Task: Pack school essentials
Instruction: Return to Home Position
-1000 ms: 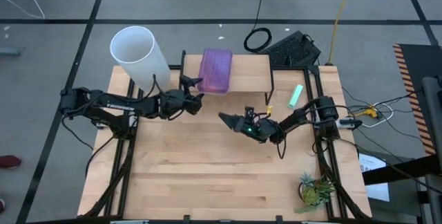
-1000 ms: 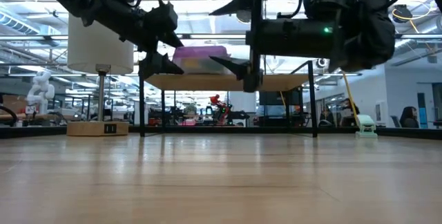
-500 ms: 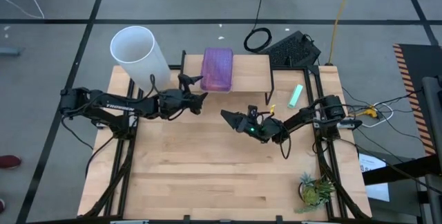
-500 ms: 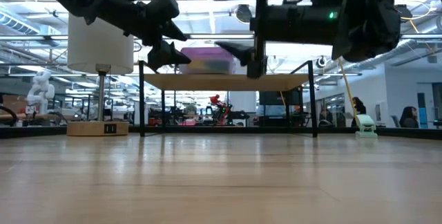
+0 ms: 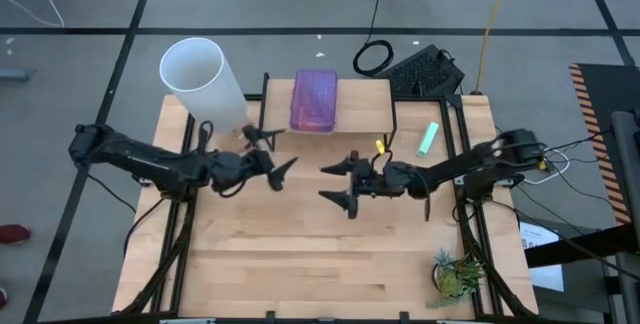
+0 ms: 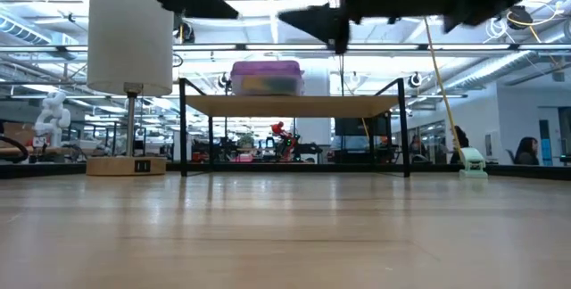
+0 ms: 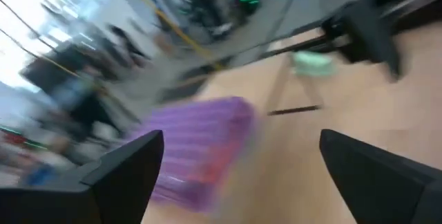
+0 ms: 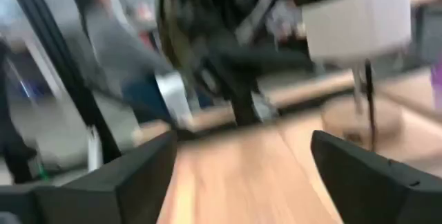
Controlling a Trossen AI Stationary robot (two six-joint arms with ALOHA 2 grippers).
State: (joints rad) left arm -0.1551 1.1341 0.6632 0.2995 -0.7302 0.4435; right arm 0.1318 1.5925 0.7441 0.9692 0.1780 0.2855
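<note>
Both of your grippers hang spread wide and empty above the bare middle of the light wooden surface (image 5: 300, 254): the left gripper (image 5: 272, 152) and the right gripper (image 5: 338, 182) face each other, near but apart, so your first risk is a clash if you swing either inward. The school essentials sit inside the clear plastic case with the ribbed purple lid (image 5: 313, 101), which rests on the small raised wooden shelf (image 5: 365, 109) at the back; through its wall in the low view you can make out only coloured shapes. Reach low and a finger may catch the shelf's black frame or shove the case off its edge. The tall white cylindrical lamp (image 5: 200, 79) just beside the left arm could tip.
</note>
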